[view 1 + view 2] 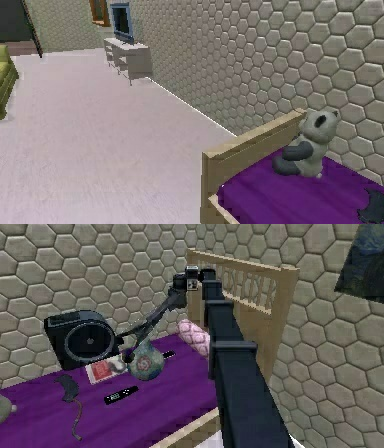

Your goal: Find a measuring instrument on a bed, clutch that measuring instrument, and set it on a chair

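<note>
Bed, purple cover, wood headboard. Arm, dark bar, over bed. Black round-faced box by wall. Round greenish pot, mid-cover. Hand: tips nr pot; can't tell if holding anything. Dark strap-like item, poss. the measuring instrument, lies on cover, arm side view's left.

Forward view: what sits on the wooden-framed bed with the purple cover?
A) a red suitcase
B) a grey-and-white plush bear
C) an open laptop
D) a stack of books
B: a grey-and-white plush bear sits upright on the wooden-framed bed with the purple cover, near the hexagon-tiled wall.
</note>
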You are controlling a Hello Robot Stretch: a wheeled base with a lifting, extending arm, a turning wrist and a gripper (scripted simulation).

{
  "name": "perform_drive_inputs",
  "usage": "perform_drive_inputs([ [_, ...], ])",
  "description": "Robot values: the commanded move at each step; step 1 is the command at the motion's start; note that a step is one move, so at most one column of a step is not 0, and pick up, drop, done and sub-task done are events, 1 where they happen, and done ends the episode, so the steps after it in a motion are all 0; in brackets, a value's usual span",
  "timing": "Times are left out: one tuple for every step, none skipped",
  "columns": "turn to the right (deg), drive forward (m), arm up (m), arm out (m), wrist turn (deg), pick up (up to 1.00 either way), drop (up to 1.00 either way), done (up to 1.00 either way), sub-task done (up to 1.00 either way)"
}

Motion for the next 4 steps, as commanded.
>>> perform_drive_inputs([
  [0.0,0.00,0.00,0.00,-3.0,0.00,0.00,0.00,0.00],
  [0.0,0.00,0.00,-0.48,0.0,0.00,0.00,0.00,0.00],
  [-36.0,0.00,0.00,0.00,0.0,0.00,0.00,0.00,0.00],
  [0.0,1.00,0.00,0.00,0.0,0.00,0.00,0.00,0.00],
])
